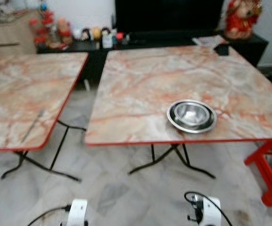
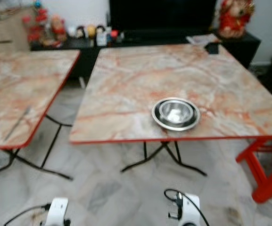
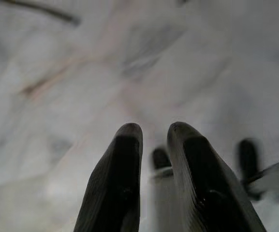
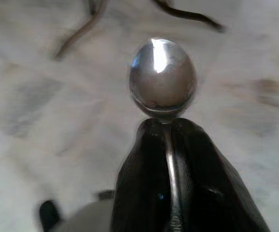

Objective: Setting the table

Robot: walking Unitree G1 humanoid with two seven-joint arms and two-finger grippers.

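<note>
**Spoon in hand, bowl waiting**

Near the front edge of the right-hand bench (image 1: pixel 183 70) sat a steel bowl (image 1: pixel 191 114) nested on a plate (image 1: pixel 173 123), likely placed there for a seated diner. The right pincer (image 4: pixel 170 126) was clamped on a spoon (image 4: pixel 162 79), fingers closed along the handle with the bowl of the spoon sticking out past the tips, over the marble floor (image 4: pixel 42 96). Held low like that, it seemed ready for carrying to the place setting. The left pincer (image 3: pixel 154 133) hung idle above the floor, its fingers slightly apart and holding nothing. A thin utensil (image 1: pixel 33 125), too blurred to name, lay on the left bench (image 1: pixel 22 84).
</note>
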